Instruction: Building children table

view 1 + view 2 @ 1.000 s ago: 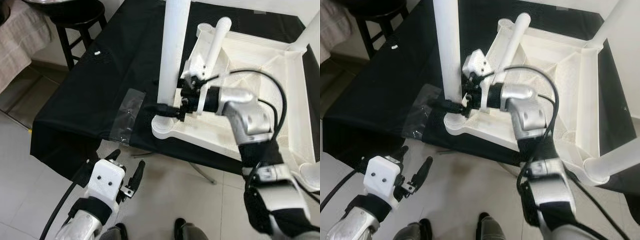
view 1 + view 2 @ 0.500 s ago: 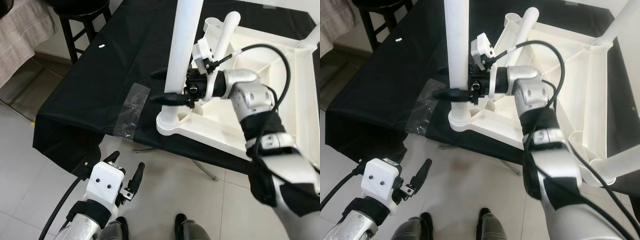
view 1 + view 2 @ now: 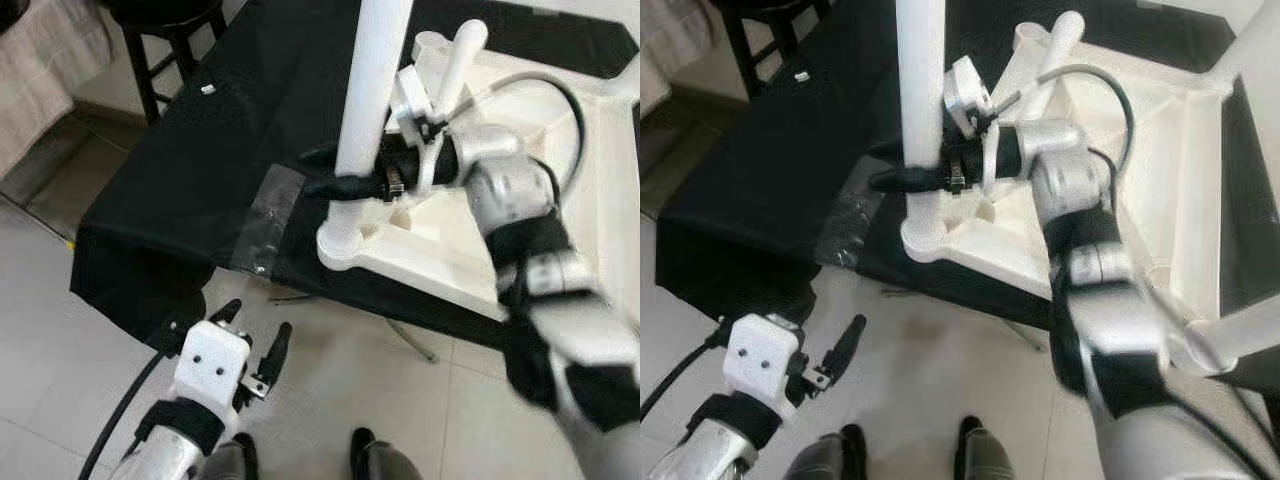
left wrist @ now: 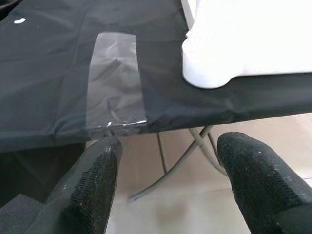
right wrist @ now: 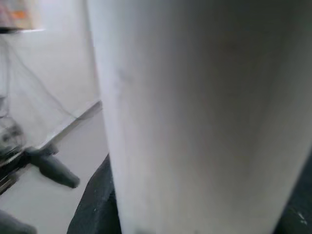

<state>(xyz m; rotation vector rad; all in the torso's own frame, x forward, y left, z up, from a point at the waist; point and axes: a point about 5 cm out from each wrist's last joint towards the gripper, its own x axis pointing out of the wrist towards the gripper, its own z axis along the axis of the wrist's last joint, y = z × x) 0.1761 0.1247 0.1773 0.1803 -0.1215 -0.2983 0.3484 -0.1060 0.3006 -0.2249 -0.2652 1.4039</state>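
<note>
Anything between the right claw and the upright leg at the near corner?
Nothing visible. The right claw already straddles the upright white leg, one black finger on each side, just above the corner socket of the upturned tabletop. The left claw hangs open over the floor.

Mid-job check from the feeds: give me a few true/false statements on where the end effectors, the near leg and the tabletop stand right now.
1. The right end effector has its fingers around the upright leg. True.
2. The left end effector holds a leg. False: it hangs open over the floor, holding nothing.
3. The tabletop lies upside down on the black cloth. True.
4. The leg lies flat on the cloth. False: it stands in the corner socket.
5. Clear tape is on the cloth's edge. True.
</note>
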